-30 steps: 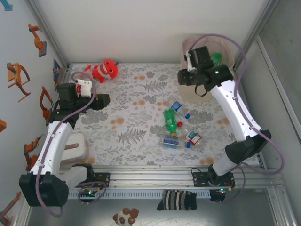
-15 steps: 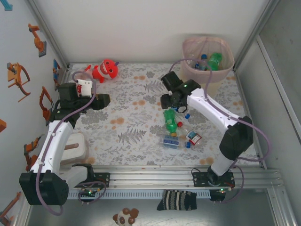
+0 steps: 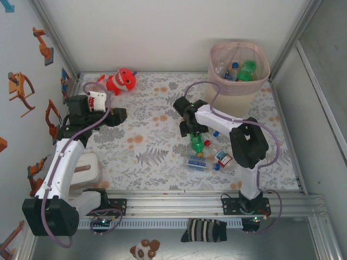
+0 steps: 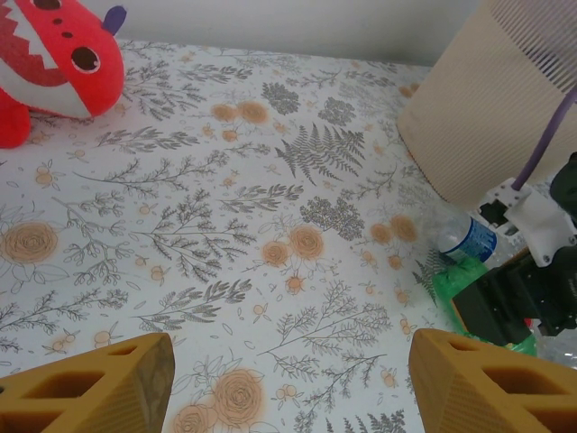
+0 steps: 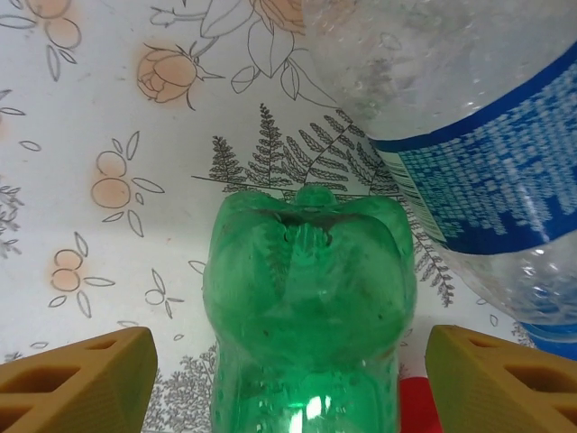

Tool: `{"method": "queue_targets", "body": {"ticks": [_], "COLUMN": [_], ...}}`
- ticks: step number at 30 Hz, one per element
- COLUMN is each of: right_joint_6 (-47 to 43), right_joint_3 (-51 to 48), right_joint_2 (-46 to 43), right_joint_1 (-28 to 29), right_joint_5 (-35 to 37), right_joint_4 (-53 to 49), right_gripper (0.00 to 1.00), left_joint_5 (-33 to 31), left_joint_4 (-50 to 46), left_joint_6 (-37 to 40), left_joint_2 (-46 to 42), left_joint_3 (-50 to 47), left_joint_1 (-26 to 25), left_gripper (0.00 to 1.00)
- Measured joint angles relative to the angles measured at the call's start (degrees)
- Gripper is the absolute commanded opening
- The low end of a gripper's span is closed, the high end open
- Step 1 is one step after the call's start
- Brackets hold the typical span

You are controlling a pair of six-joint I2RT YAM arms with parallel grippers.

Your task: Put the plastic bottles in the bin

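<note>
Right pincer (image 5: 290, 386) spread, straddling green bottle (image 5: 306, 289). Closing here risking clipping clear bottle (image 5: 469, 126) crowding just beside pincer, squirting slick green one loose. Left pincer (image 4: 288, 383) idling, spread, empty.

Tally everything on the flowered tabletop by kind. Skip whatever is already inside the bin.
Plastic bottles lying loose: 4, namely the green bottle, the clear bottle beside it, the blue-labelled bottle and the red-labelled bottle
Red plush toy: 1
Bin: 1
White container: 1
Total: 7
</note>
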Motion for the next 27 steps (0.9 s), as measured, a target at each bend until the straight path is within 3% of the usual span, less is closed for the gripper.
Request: {"method": "queue_targets", "body": {"ticks": [17, 27], "right_joint_6": [0.85, 0.83], "right_joint_3": [0.0, 0.17], "right_joint_2": [3.37, 1.92], "right_joint_1": [0.0, 0.07], "right_joint_5": [0.98, 0.98], "right_joint_4": [1.27, 1.18], "right_gripper": [0.63, 0.6], "left_joint_5": [0.0, 0.0], "left_joint_4": [0.24, 0.24], "left_joint_6": [0.0, 0.0], "left_joint_2": [0.33, 0.31], "left_joint_3": [0.0, 0.0], "left_joint_1": [0.0, 0.0], "left_gripper": [0.69, 0.69]}}
